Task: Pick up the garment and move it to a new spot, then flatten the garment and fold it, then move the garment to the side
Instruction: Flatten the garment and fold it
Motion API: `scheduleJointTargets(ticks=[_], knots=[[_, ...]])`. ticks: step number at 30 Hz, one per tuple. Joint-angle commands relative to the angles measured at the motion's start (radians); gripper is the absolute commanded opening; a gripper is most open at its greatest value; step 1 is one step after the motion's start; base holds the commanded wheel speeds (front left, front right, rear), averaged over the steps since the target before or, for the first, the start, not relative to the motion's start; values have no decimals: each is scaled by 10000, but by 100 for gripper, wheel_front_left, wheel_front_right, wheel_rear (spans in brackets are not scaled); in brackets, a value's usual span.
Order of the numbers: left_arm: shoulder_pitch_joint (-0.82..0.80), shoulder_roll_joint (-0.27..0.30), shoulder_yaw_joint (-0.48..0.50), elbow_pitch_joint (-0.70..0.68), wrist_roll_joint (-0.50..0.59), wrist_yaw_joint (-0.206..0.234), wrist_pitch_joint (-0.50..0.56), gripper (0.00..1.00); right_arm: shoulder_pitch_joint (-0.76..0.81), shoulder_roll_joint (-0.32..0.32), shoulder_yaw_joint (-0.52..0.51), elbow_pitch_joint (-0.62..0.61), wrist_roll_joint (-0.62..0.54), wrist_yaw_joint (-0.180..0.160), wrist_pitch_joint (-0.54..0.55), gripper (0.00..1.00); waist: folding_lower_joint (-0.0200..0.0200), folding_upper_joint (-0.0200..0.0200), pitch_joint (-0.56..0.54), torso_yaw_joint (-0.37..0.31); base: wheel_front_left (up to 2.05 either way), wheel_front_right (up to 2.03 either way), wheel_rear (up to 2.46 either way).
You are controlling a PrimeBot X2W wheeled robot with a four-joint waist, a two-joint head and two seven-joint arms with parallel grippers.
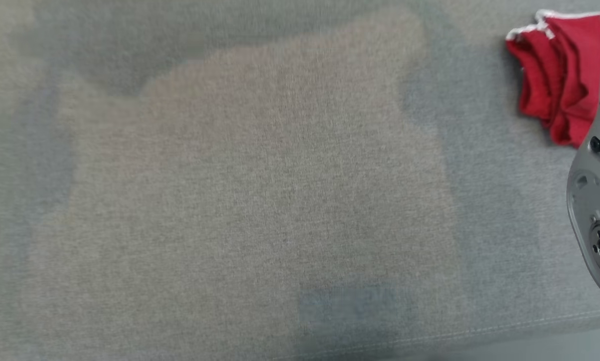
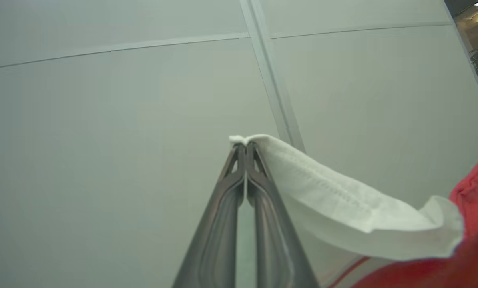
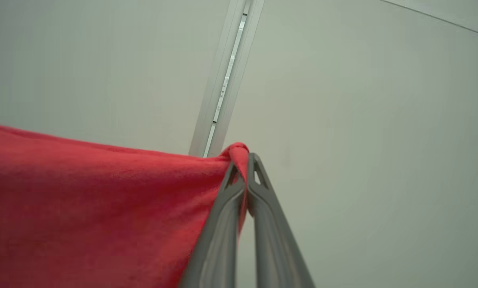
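Observation:
The garment [image 1: 561, 75] is red with a white trim. In the head view another red cloth lies folded at the top right, partly behind a pale arm [image 1: 596, 210]. In the left wrist view my left gripper [image 2: 245, 146] is shut on the garment's white trim [image 2: 343, 204], which trails to the right into red cloth [image 2: 475, 192]. In the right wrist view my right gripper [image 3: 245, 158] is shut on a red edge of the garment [image 3: 83, 200], and the cloth stretches away to the left. Both grippers point at pale wall panels.
A wide grey fabric surface [image 1: 260, 190] spreads below the head camera, with a stitched seam [image 1: 480, 331] along its near edge. Pale panels with a metal joint strip [image 3: 223, 88] stand behind the grippers.

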Motion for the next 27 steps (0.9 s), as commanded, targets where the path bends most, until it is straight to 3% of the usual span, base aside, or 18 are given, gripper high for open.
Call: scheduleJointTargets(ticks=[1,6,11,18,21,27], knots=[[161,35,-86,-143,-188,12,-55,0,33,-35,-23,137,-168,-5,-120,0,-1,-1,2534,114,0,0,0],[1478,-216,614,-683,-676,13,-68,0,793,-26,-481,302,-514,-7,-817,0,-1,-1,3400,489,0,0,0],[3162,-303,968,-1584,-968,13,-67,0,1863,-38,-692,675,-222,-7,-1374,0,-1,-1,3328,694,0,0,0],[7067,172,1679,-3410,-1932,12,-69,0,4524,-40,-851,887,859,-7,-2621,0,-1,-1,2130,732,0,0,0],[9932,364,2400,-4174,-1960,12,-68,0,6478,-30,-727,479,1348,-7,-3132,0,-1,-1,1164,695,0,0,0],[13783,-472,3501,-4648,-1722,12,-68,0,9437,-38,-739,-635,1864,-7,-3212,0,-1,-1,-73,678,0,0,0]])
